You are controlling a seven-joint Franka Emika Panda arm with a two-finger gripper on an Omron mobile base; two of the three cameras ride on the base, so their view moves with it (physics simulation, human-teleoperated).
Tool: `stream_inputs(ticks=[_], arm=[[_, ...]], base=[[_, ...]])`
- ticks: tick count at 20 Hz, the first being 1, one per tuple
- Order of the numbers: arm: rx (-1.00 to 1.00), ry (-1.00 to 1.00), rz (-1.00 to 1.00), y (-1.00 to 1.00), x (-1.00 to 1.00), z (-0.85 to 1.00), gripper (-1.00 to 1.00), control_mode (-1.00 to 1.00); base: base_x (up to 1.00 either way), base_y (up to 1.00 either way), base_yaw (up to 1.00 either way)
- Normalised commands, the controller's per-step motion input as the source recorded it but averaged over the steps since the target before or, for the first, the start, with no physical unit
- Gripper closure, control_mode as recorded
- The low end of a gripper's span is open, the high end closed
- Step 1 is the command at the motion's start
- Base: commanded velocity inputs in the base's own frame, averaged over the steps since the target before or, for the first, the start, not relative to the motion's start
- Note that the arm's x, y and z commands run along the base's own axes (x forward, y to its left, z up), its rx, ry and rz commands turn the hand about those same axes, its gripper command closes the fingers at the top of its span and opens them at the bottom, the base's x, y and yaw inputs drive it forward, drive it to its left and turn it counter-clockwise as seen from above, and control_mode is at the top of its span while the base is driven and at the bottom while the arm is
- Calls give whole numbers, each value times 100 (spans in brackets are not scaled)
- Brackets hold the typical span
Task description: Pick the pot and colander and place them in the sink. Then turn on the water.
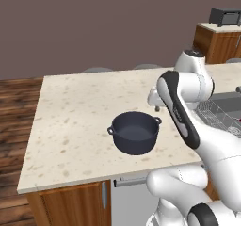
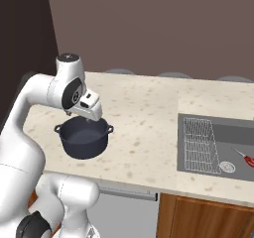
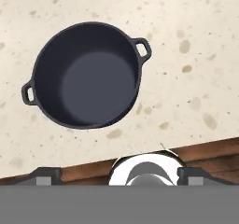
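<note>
Your gripper (image 3: 119, 175) is hanging wide open above the pot (image 1: 135, 132), holding nothing. The pot's sitting near the counter's (image 1: 70, 107) front edge with bare stone all around, well apart from the sink (image 2: 218, 150).

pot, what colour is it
Dark navy-grey pot, clearest in the hand view.

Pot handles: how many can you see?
2. One loop handle on the pot points toward the sink side, the other sits opposite, farther from the sink.
</note>
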Motion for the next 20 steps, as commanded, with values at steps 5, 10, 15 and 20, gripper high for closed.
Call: stream_inputs(ticks=[5,10,15,20], arm=[[0,16,-30,-8,-43,-19,-100,-100],[0,6,-17,1,3,-15,-100,-100],[0,0,-4,2,32,-18,-100,-100],[0,2,-1,0,37,-35,-100,-100]], base=[[0,0,0],[0,0,0],[0,0,0],[0,0,0]])
